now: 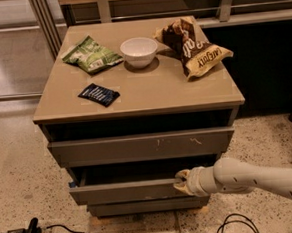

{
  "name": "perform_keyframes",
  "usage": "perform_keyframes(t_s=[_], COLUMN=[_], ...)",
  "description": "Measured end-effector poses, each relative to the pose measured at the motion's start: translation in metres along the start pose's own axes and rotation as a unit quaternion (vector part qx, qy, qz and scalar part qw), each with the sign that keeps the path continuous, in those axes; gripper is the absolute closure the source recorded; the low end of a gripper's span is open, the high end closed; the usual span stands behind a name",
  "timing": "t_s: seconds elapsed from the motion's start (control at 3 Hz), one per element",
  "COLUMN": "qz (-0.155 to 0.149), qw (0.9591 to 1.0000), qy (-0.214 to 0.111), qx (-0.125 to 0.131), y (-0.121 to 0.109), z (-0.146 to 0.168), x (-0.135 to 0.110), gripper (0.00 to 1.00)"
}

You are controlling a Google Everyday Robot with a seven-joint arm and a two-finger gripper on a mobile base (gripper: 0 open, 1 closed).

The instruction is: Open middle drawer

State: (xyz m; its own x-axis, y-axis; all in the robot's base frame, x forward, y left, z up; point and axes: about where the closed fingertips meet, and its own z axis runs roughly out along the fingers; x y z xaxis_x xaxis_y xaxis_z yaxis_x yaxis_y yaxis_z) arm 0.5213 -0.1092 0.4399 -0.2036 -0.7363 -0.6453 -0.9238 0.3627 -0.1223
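The middle drawer (126, 191) of the grey-brown cabinet is pulled out a little, showing a dark gap above its plain front panel. My gripper (182, 181) reaches in from the right on a white arm and is hooked over the right end of that panel's top edge. Above it is the taller top drawer front (138, 147) with pale scratch marks. Below it is the narrow bottom drawer front (147, 206).
On the cabinet top (149, 95) lie a green snack bag (91, 54), a white bowl (139, 51), a brown chip bag (194, 47) and a dark blue packet (99, 94). Cables (53, 230) lie on the speckled floor. A dark counter stands at right.
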Motion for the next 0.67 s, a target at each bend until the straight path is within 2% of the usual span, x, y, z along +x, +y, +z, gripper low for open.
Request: perform_keyframes(t_s=[0.33, 0.67], qz=[0.0, 0.0], qw=[1.0, 1.0], qy=[0.0, 0.0], qx=[0.0, 0.0], y=[-0.0003, -0.0002], z=[-0.0012, -0.0012], x=[-0.0011, -0.0011], gripper=[1.0, 0.74])
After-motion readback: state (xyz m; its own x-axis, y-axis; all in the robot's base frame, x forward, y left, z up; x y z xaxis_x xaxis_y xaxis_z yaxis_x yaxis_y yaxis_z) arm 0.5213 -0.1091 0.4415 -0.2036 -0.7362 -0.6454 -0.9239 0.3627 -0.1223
